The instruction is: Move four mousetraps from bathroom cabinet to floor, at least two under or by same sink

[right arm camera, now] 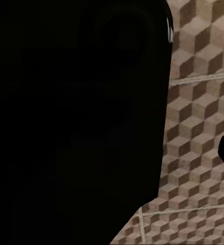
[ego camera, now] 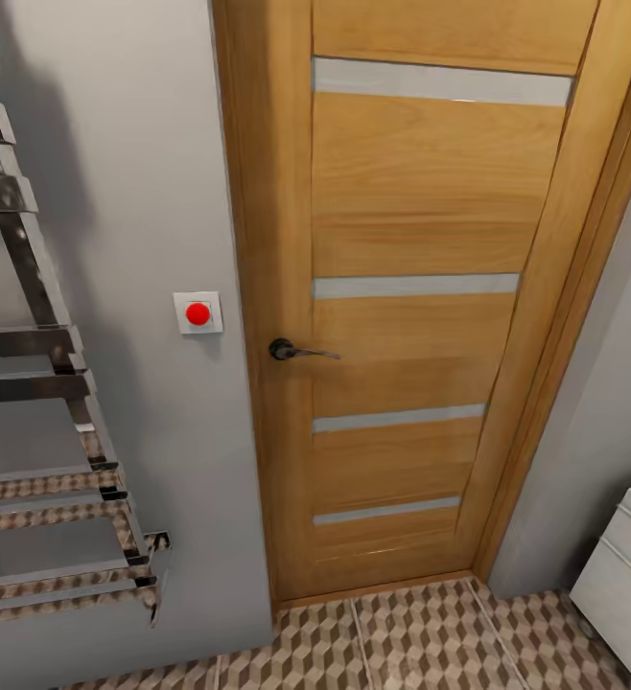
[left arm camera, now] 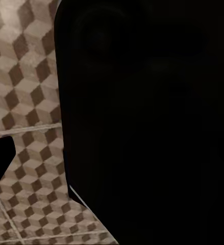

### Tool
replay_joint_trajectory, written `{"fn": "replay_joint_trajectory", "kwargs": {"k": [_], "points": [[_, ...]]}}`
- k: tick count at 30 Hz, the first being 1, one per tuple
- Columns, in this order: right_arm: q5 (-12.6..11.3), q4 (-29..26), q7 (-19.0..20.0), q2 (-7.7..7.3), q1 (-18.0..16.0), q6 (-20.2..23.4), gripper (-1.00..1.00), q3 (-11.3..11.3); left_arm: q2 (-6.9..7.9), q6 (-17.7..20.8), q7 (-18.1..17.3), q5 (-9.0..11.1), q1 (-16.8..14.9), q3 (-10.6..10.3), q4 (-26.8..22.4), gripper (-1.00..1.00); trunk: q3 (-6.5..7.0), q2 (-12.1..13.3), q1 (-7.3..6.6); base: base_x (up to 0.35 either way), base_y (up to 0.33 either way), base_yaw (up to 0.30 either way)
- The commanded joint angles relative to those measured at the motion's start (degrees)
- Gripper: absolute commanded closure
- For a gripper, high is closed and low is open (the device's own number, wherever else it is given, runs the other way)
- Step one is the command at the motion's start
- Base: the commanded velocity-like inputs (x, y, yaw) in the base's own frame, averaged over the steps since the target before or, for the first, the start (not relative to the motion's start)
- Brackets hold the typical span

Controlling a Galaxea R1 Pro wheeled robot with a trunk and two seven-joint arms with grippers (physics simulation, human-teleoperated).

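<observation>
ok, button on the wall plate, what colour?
Red, on a white plate; head view shows it best.

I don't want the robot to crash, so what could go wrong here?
1. It faces a closed wooden door and a grey wall, very near. Rolling ahead could bump them.
2. A shiny metal towel rail sticks out on its left. Turning that way might catch an arm.
3. A white unit sits low on its right, so swinging that way could knock it.
The patterned floor here shows no mousetraps, so it probably must turn carefully.
</observation>
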Motion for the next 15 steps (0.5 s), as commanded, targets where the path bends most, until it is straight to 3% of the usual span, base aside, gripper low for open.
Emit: {"fn": "replay_joint_trajectory", "kwargs": {"k": [1, 4, 15], "points": [[0.0, 0.0, 0.0, 0.00, 0.0, 0.0, -1.00, 0.0, 0.00, 0.0, 0.0, 0.0, 0.0, 0.0, 0.0, -1.00, -0.03, 0.0, 0.00, 0.000, 0.000, 0.000], [-0.2, -1.0, 0.2, -0.20, -0.4, -0.4, -1.00, 0.1, -0.98, -0.4, -0.7, 0.4, -1.0, -0.1, -0.6, -1.00, -0.03, 0.0, 0.00, 0.000, 0.000, 0.000], [-0.5, -3.6, 0.1, -0.18, -2.9, -3.0, -1.00, -0.1, -1.06, -0.6, -0.5, 0.4, -1.1, 0.0, -3.0, -1.00, -0.03, 0.0, 0.00, 0.000, 0.000, 0.000]]}}
